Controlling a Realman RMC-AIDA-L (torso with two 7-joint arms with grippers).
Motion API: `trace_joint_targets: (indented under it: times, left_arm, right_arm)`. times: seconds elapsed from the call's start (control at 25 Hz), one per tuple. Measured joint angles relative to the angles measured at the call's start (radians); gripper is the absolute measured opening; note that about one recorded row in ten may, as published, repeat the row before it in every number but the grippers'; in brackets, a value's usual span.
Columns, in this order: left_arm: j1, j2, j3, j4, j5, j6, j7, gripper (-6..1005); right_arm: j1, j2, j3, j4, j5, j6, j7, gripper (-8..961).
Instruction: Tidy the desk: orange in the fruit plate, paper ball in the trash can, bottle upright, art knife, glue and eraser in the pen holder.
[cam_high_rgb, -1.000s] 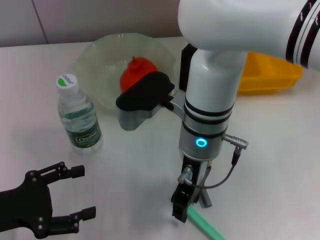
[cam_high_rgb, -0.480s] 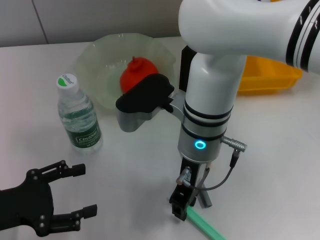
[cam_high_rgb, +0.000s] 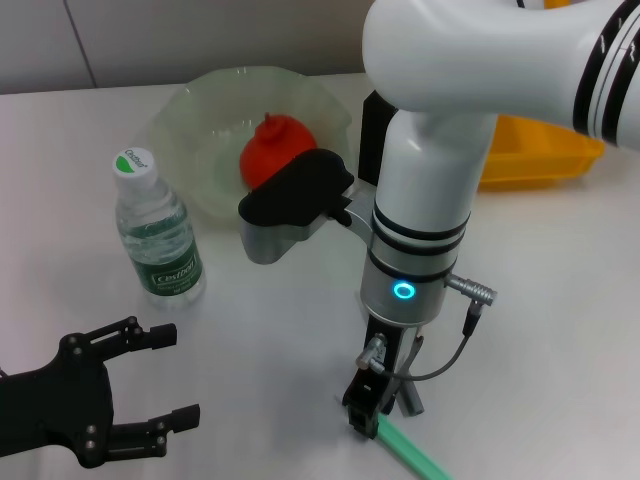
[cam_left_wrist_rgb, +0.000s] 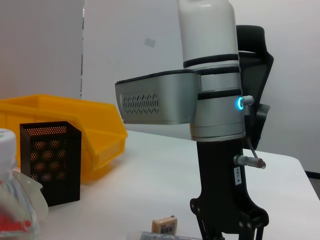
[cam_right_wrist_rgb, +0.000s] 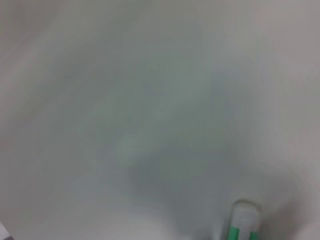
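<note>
Your right gripper has come down a little over the last second, and it now stands straight down on the near end of the desk, its tips at the far end of a pale green stick. That stick is probably the art knife or the glue (too little of it shows to say which). The jaws look closed around its end, but you cannot really tell from here whether they grip it or only touch it.

The left gripper has slid slightly to the right; it hovers low at the near left with its fingers spread apart and nothing between them.

The rest has not stirred. The orange lies in the fruit plate at the far side, so that part is done. The bottle stands upright, just left of the plate. The pen holder sits far right, next to the yellow trash can. The eraser lies flat on the desk near the right gripper. No paper ball is in view.

So the small shift suggests you are settling onto the green stick for a lift towards the pen holder.
</note>
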Motion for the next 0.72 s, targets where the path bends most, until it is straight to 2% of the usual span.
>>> trace_joint_targets:
  times: [0.16, 0.36, 0.48, 0.52, 0.6, 0.64, 0.72]
  left_arm:
    - [-0.004, 0.0, 0.0, 0.0, 0.001, -0.006, 0.0, 866]
    - [-0.007, 0.0, 0.0, -0.009, 0.001, -0.008, 0.0, 866]
    - [-0.007, 0.0, 0.0, -0.009, 0.002, -0.009, 0.0, 866]
    - [-0.007, 0.0, 0.0, -0.009, 0.002, -0.01, 0.0, 866]
    - [-0.007, 0.0, 0.0, -0.009, 0.002, -0.01, 0.0, 866]
    - [-0.007, 0.0, 0.0, -0.009, 0.002, -0.011, 0.0, 866]
    - [-0.008, 0.0, 0.0, -0.009, 0.002, -0.013, 0.0, 866]
  right_arm:
    - [0.0, -0.001, -0.039, -0.003, 0.02, 0.018, -0.002, 351]
    - [-0.003, 0.0, -0.039, -0.024, 0.022, 0.01, -0.004, 192]
    - [-0.015, -0.005, -0.019, -0.052, 0.017, -0.011, -0.004, 183]
    - [-0.029, -0.008, 0.009, -0.079, 0.001, -0.029, -0.006, 180]
    - [-0.08, -0.011, 0.136, -0.18, -0.101, -0.105, -0.015, 177]
    - [-0.08, -0.011, 0.136, -0.18, -0.101, -0.105, -0.015, 177]
    - [-0.125, -0.012, 0.243, -0.268, -0.193, -0.166, -0.024, 177]
